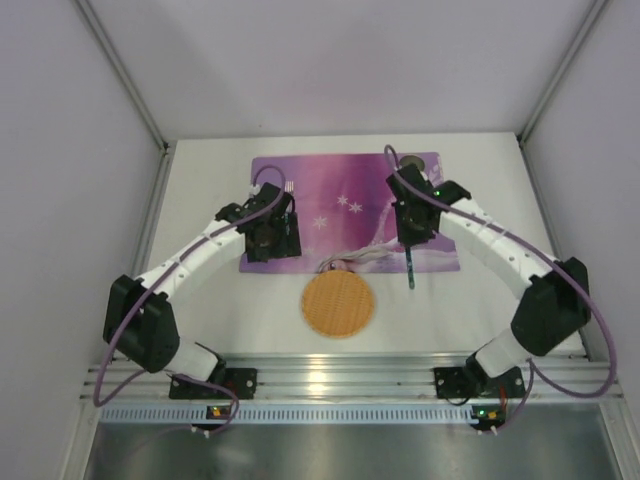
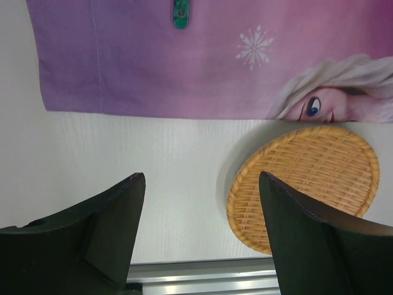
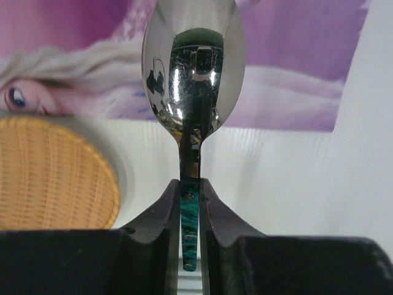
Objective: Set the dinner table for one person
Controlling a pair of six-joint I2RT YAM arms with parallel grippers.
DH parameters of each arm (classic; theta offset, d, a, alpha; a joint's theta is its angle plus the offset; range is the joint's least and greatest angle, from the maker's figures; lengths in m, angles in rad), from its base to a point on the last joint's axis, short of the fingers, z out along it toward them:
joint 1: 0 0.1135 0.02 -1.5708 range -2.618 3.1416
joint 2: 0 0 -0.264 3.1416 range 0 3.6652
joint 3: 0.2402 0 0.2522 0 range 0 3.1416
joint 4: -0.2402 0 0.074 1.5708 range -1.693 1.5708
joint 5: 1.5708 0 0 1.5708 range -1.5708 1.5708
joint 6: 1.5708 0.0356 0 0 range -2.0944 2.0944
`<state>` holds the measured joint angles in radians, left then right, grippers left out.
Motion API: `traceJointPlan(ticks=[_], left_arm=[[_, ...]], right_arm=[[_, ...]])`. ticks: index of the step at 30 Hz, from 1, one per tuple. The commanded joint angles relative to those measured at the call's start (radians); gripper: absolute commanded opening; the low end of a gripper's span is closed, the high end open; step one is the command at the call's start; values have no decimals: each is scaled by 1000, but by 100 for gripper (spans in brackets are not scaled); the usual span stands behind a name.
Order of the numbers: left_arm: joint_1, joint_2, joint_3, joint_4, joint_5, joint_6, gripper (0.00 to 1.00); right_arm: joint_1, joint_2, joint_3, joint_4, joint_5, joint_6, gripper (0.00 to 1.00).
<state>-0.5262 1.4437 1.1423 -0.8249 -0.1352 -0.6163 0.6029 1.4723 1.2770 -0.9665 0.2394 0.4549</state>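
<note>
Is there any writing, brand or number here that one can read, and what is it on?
No text can be read in any view.
The purple placemat carries only pictures: snowflakes and a cartoon face.
The spoon and the woven tray show no lettering.

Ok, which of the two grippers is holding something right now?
The right gripper, shut on the green-handled spoon. The left gripper hangs wide open and empty.

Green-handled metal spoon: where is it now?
Top view: spoon clamped in the right gripper at the purple placemat's near-right edge, right of the round woven tray.
</note>
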Motion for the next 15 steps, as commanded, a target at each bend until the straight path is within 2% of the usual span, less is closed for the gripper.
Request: traceJointPlan(ticks=[1, 8, 15], left_arm=[[3, 47, 74, 49, -32, 52, 80], [26, 147, 166, 63, -9, 85, 80], [35, 224, 234, 55, 9, 121, 80]], right_arm=[[-86, 138, 181, 5, 6, -139, 0], [-166, 540, 548, -8, -104, -173, 0], [-226, 773, 836, -9, -176, -104, 0]])
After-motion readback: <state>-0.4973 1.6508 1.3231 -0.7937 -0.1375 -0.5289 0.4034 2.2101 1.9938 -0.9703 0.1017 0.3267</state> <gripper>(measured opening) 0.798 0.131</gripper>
